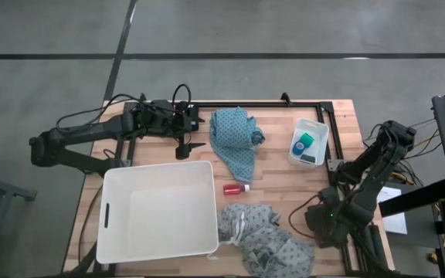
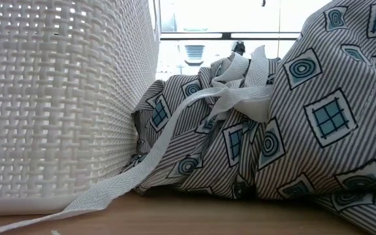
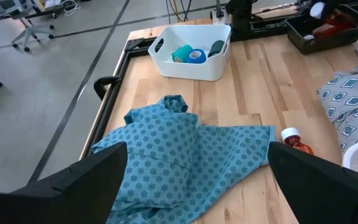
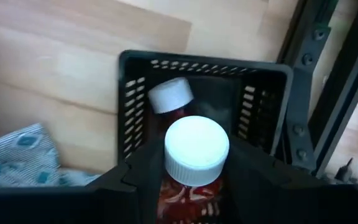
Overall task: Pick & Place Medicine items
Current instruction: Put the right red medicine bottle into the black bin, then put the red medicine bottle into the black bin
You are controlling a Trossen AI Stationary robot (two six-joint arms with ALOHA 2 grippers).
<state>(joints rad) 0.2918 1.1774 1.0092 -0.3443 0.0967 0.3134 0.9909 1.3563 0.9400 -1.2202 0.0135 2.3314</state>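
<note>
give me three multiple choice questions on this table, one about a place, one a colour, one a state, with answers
1. Where does the lone red bottle lie in the high view?
A. inside the big white basket
B. on the bare wood between the teal cloth and the grey patterned cloth
C. in the small white bin

2. What colour is the cap of the bottle between the right gripper's fingers?
A. white
B. blue
C. black

3. How do the left gripper's fingers stand?
A. shut on the teal cloth
B. shut on a bottle
C. spread open with nothing between them

Answers:
1 B, it lies on the wood below the teal cloth and above the grey patterned cloth.
2 A, the right wrist view shows the right gripper around a red bottle with a white cap, over a black crate.
3 C, the left gripper hangs open beside the teal cloth.
</note>
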